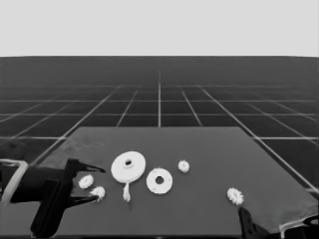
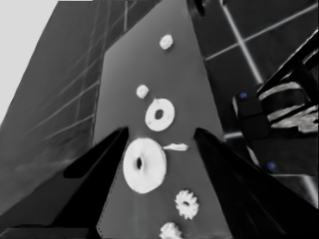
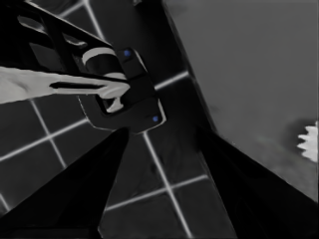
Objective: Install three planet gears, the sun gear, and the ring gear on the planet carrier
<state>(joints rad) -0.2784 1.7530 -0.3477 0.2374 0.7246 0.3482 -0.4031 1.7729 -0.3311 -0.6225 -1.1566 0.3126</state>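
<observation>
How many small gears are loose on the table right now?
4: two side by side at the left claw, one beyond the smaller round part, one near the table's right end. None looks hidden.

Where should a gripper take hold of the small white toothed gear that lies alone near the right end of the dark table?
Probably across its toothed rim, coming straight down from above. The small white toothed gear lies flat and apart from the other parts, so its sides are free. The right gripper, parked at the lower right corner, is nearest.
</observation>
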